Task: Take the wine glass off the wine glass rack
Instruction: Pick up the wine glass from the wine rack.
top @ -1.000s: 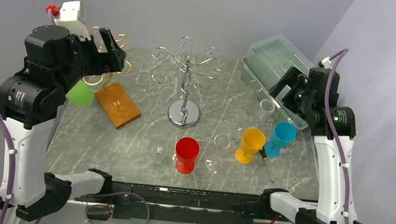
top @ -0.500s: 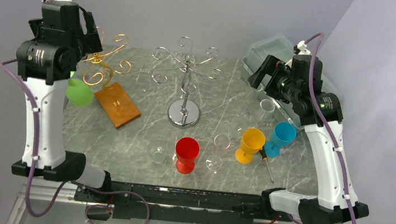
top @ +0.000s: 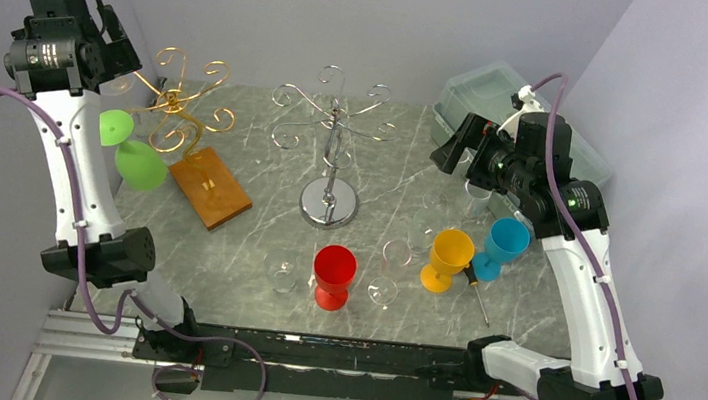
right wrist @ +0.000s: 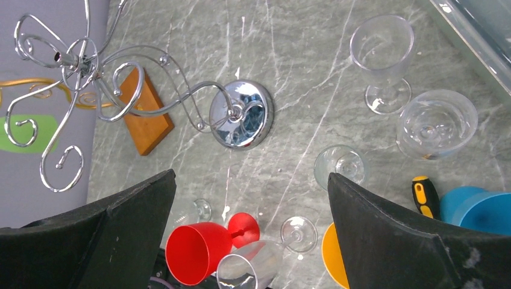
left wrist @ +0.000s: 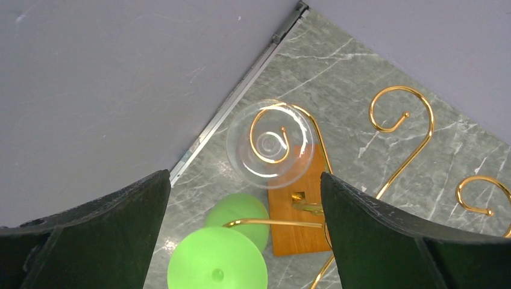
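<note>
A gold wire rack on a wooden base stands at the back left. A green wine glass hangs upside down from its left arm. In the left wrist view its green foot sits below a clear wine glass hanging from a gold hook. My left gripper is open and empty, high above these two glasses. A silver rack in the middle holds nothing. My right gripper is open and empty, raised over the right side.
On the table stand a red glass, an orange glass, a blue glass and several clear glasses. A screwdriver lies by the orange glass. A clear bin is at the back right.
My left arm has come down and swung back to the far left, uncovering the gold rack and green glass. My right arm has moved its gripper a little left.
</note>
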